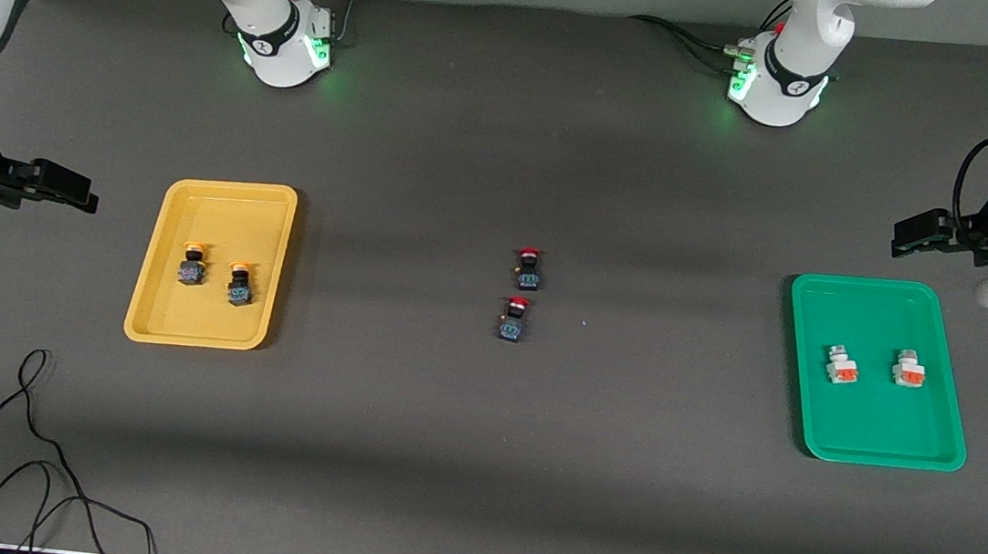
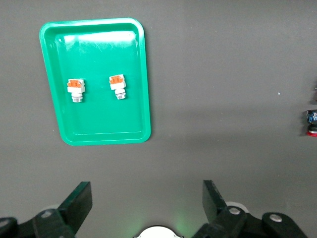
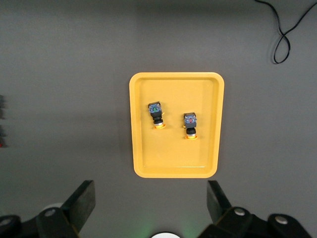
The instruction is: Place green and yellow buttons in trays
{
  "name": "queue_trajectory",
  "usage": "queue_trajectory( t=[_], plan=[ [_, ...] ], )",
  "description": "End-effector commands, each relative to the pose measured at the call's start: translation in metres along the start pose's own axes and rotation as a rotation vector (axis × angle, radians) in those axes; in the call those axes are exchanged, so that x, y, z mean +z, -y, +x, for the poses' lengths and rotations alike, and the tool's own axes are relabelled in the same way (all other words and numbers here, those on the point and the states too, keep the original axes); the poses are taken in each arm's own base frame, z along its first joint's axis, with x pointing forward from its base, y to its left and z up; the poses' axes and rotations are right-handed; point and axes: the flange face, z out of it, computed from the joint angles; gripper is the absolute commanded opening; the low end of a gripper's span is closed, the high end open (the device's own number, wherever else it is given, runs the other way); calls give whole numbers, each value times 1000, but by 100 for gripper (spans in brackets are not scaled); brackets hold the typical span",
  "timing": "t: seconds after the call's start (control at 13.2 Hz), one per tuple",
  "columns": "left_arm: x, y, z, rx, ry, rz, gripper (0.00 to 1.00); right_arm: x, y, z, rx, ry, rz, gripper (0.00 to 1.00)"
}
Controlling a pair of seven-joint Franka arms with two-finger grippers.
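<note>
Buttons already sit in yellow tray [image 1: 143, 314] and green tray [image 1: 944, 453]; left gripper [image 2: 147, 201] and right gripper [image 3: 150, 201] hover wide open, empty, beside them.

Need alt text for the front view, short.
On a grey table, a yellow tray at the right arm's end holds two yellow-capped buttons, and a green tray at the left arm's end holds two grey-white buttons. Two red-capped buttons sit on the table between the trays. Left gripper and right gripper wait open, empty.
</note>
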Motion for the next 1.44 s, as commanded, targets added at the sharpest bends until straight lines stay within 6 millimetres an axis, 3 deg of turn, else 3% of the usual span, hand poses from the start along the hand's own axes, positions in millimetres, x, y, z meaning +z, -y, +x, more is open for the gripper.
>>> queue_trajectory(
  t=[0.0,0.83,0.98,1.36],
  plan=[
    [-5,-2,-8,-13,-10,3,99,-4,0,-3,25,6,-16,100],
    [-7,-1,-9,-13,-13,7,99,-4,-1,-2,15,7,8,100],
    [-7,-1,-9,-13,-13,7,99,3,-6,7,9,18,22,100],
    [-6,-2,-9,-12,-10,8,99,-5,-28,24,1,-1,73,100]
  ],
)
